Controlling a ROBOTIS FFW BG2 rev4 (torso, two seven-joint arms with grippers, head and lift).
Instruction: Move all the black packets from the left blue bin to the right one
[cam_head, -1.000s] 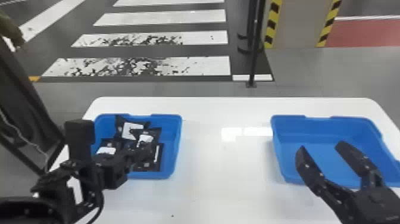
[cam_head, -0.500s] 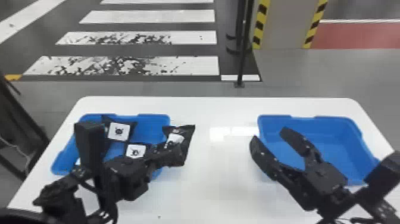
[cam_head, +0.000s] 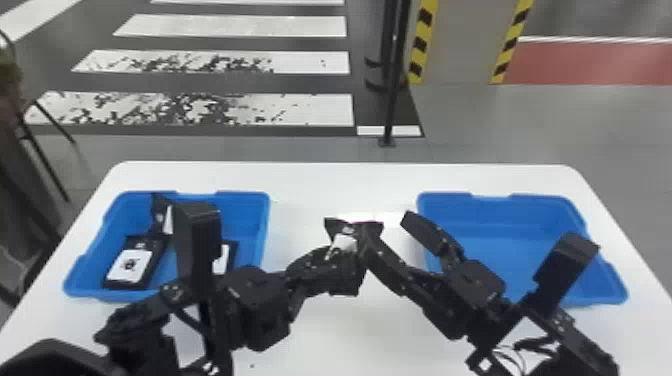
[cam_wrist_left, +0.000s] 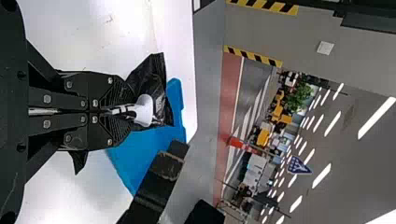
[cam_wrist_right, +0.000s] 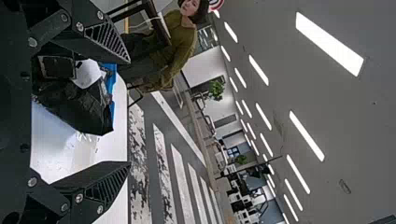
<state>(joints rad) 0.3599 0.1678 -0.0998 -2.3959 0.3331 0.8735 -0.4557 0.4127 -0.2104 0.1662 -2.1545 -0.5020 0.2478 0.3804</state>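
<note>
My left gripper (cam_head: 345, 257) is shut on a black packet (cam_head: 345, 240) with a white label, held over the table between the bins. In the left wrist view the left gripper (cam_wrist_left: 116, 112) pinches that packet (cam_wrist_left: 156, 88). My right gripper (cam_head: 387, 240) is open, one finger beside the held packet, the other toward the right bin (cam_head: 500, 200). In the right wrist view the packet (cam_wrist_right: 79, 105) lies between the spread fingers of the right gripper (cam_wrist_right: 128, 114). Several black packets (cam_head: 131, 265) lie in the left blue bin (cam_head: 240, 200), partly hidden by the left arm.
Both bins stand on a white table (cam_head: 345, 185), one at each side. A thin black pole (cam_head: 392, 100) rises from the floor behind it. The forearms cross the front of the table, with the right one overlapping the right bin's near side.
My left gripper has carried its packet out of the left bin and rightward to mid-table. The right gripper has moved left, from over the right bin to beside the packet.
</note>
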